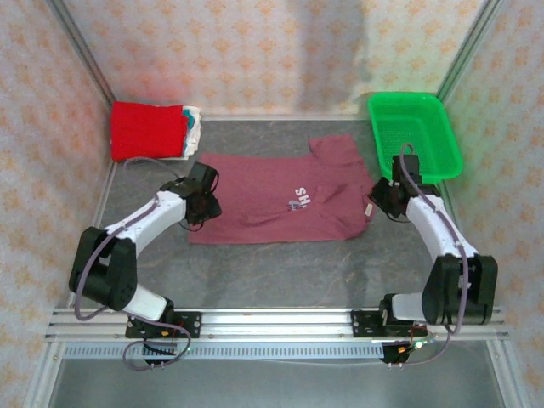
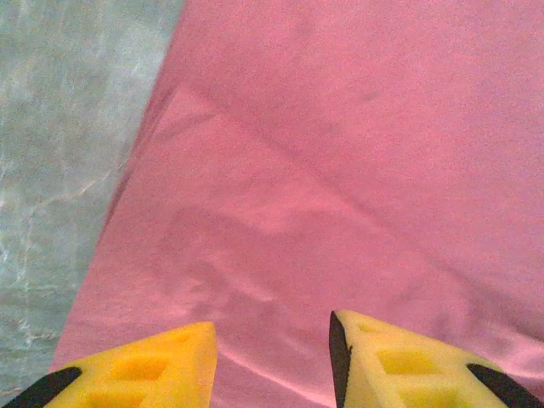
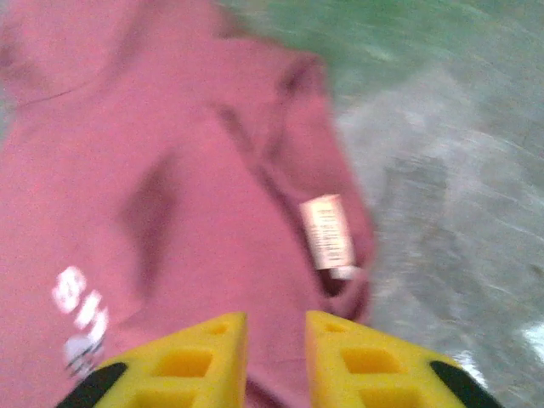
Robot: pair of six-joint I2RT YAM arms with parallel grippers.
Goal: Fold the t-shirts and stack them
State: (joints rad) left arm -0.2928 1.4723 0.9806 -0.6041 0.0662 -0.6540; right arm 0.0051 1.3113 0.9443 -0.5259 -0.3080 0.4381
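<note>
At mid-table, find maroon t-shirt [image 1: 263,195] spread flat; expect soft, light, limp cloth; pinch edges or corners. Note left gripper [image 2: 272,323] parted above it, right gripper [image 3: 276,316] barely parted, empty, near tag [image 3: 327,231].

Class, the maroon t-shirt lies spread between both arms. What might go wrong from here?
1. The maroon t-shirt is rumpled beside its label; folding it now may trap creases.
2. The left gripper hovers open over flat cloth, so closing there may catch only one layer or slip off.
</note>
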